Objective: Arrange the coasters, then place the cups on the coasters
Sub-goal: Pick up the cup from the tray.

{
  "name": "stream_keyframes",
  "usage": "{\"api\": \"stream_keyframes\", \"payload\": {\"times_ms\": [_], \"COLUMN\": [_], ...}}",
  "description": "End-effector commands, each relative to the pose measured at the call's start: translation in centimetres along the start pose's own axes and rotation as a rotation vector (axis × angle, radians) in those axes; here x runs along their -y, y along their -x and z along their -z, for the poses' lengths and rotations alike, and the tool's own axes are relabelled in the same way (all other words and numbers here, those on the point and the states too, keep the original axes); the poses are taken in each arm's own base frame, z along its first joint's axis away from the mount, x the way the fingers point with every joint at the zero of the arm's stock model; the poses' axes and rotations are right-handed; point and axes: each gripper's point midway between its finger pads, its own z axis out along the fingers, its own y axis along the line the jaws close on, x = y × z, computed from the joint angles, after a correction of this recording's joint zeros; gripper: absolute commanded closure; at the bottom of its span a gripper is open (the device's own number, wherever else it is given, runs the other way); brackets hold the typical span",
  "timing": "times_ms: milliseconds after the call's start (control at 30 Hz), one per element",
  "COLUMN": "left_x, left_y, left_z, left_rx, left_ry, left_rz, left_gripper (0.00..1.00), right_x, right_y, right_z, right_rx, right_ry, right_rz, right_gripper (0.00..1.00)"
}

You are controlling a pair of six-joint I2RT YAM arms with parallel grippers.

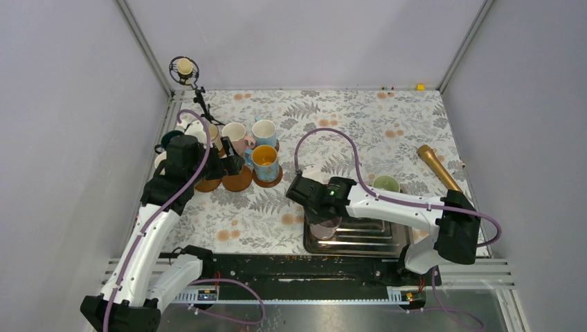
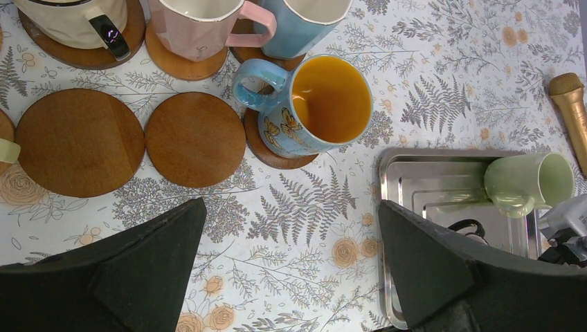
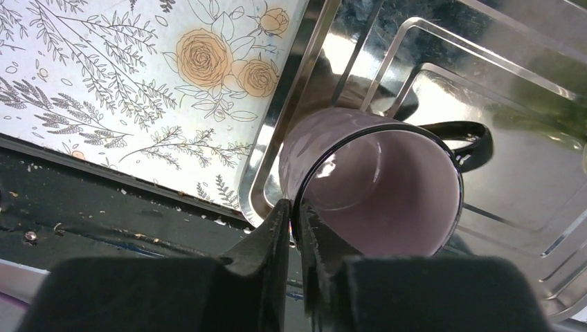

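Right pincer [image 3: 294, 216] clamps rim of mauve mug [image 3: 387, 197], black-handled; left pincer [image 2: 291, 207] wide, empty.

Lab test cell, plain walls [image 1: 304, 34], aluminium frame posts [image 1: 140, 41], floral tabletop [image 1: 360, 117]

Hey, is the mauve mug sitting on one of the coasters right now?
No, the mauve mug is inside the steel tray, with its rim pinched by the right hand.
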Motion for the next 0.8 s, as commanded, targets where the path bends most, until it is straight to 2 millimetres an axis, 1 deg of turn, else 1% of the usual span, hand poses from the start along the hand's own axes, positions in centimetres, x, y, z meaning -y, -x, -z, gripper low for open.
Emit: {"api": "stream_keyframes", "payload": {"times_ms": [0, 133, 267, 367, 467, 533, 600, 767], "left_x": [0.0, 0.1, 0.3, 1.0, 2.8, 4.1, 5.3, 8.0], "left_y": [0.7, 0.5, 0.3, -0.2, -1.1, -2.3, -3.4, -5.9], "left_z": [-0.1, -0.3, -0.4, -0.4, -0.4, -0.4, -0.3, -0.1], "left_rx": [0.025, 0.010, 0.002, -0.018, -0.070, -0.119, -0.158, -0.254], "left_ry": [0.008, 0.001, -0.010, -0.041, -0.126, -0.184, -0.220, -0.253], "left_rz": [0.002, 0.001, -0.001, -0.016, -0.016, -0.010, -0.020, -0.078], "left_gripper": [0.02, 0.02, 0.04, 0.06, 0.09, 0.11, 0.13, 0.18], "right_x": [-1.4, -1.5, -1.6, -1.5, -1.1, -0.4, 0.6, 4.7], "right_y": [2.0, 2.1, 2.5, 3.0, 3.6, 3.8, 4.0, 4.3], "right_z": [1.3, 1.7, 2.6, 4.2, 5.9, 6.9, 7.8, 9.6], "right_rx": [0.071, 0.078, 0.096, 0.129, 0.176, 0.210, 0.255, 0.396], "right_ry": [0.042, 0.051, 0.077, 0.117, 0.148, 0.160, 0.156, 0.097], "right_rz": [-0.017, -0.017, -0.024, -0.033, -0.040, -0.037, -0.043, -0.083], "right_gripper": [0.82, 0.75, 0.73, 0.73, 0.72, 0.72, 0.70, 0.65]}}
